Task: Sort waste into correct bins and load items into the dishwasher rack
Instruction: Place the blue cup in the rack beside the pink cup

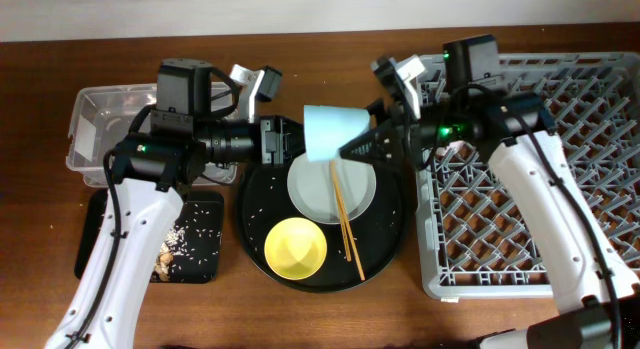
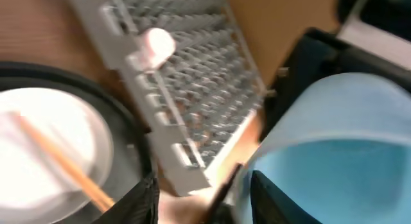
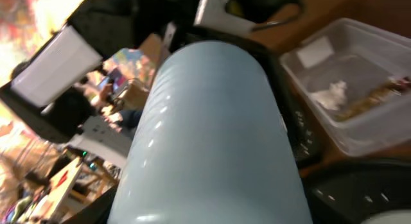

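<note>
**Desk:** Where's the blue cup [image 1: 335, 132]?

**Me:** From overhead I have it off the table, tipped on its side above the round black tray [image 1: 392, 244], between my two hands. The right gripper [image 1: 362, 146] is clamped on its wall. The left gripper [image 1: 290, 141] sits just beside its other side.

**Desk:** Is the left one holding it too?

**Me:** No. Its wrist camera shows its fingers [image 2: 144, 198] spread wide, with wood and rack showing between them. The cup's open mouth is off to one side, by one finger. Overhead can't show me that gap.

**Desk:** And the right wrist camera?

**Me:** Almost all cup. The pale blue wall fills the frame and hides the fingertips, so I read the grip from overhead. Past the cup I see into the clear tub [image 3: 359, 131], where the crumpled tissue [image 3: 331, 94] lies inside. I can't pick that out from above.

**Desk:** The rest?

**Me:** Overhead only: the pale plate [image 1: 312, 184] is on the round tray with the chopsticks [image 1: 346, 214] across it and the yellow bowl [image 1: 296, 247] just beside. Food scraps [image 1: 185, 239] lie in the shallow black tray [image 1: 100, 251]. The dishwasher rack [image 1: 530, 189] is on my right, and only the left wrist view shows a blurred pink cup [image 2: 156, 43] at its edge.
</note>
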Robot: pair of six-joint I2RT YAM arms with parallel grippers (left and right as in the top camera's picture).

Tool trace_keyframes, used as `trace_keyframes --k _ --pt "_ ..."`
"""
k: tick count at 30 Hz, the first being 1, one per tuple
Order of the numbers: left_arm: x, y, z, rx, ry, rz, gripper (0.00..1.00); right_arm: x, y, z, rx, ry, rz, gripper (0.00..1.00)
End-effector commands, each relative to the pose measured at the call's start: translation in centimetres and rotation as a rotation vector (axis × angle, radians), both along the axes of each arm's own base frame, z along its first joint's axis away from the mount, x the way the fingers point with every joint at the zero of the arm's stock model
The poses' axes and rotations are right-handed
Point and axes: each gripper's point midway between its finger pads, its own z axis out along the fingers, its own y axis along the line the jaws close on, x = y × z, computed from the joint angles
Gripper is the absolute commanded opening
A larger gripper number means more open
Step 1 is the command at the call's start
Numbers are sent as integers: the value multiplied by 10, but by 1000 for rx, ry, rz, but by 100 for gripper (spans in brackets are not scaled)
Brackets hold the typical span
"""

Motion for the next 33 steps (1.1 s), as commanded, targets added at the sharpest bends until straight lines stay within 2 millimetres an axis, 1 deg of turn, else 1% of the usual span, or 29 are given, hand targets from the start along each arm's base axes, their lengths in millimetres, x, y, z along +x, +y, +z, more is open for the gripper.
trace_keyframes --k 1,3,5,7,9,10,11,14,16,18,21,22,23,27,29,33 --pt "29 26 -34 195 -13 176 45 1 -2 10 -20 29 -33 57" --pt "32 30 -36 218 -17 197 45 7 -4 0 -81 55 -84 57" --pt "33 32 -38 231 -17 209 45 14 -9 -17 -172 84 -152 57" --pt "32 33 -39 234 -9 208 45 23 -20 -43 -312 115 -244 56" --pt "30 33 -41 238 1 207 45 31 -35 -66 -450 161 -347 54" --pt "30 34 -42 242 7 209 45 35 -46 -77 -519 188 -406 53" --pt "29 34 -43 245 11 210 45 38 -54 -84 -568 206 -447 53" --pt "27 34 -44 248 21 208 45 42 -93 -108 -736 285 -593 52" --pt "27 34 -45 250 24 208 45 41 -109 -115 -798 309 -637 52" --pt "26 35 -45 251 27 208 45 38 -133 -125 -881 359 -709 51" --pt "26 35 -46 252 32 207 45 29 -163 -135 -988 420 -775 51" --pt "25 35 -46 252 33 207 45 27 -168 -137 -1007 432 -785 51" --pt "25 35 -46 253 36 207 45 23 -179 -139 -1039 455 -803 51" --pt "23 35 -48 257 47 205 45 15 -199 -144 -1112 487 -842 51" --pt "22 36 -49 260 55 204 45 13 -210 -146 -1164 505 -891 51" --pt "20 36 -51 263 66 203 45 9 -218 -148 -1211 512 -912 51"
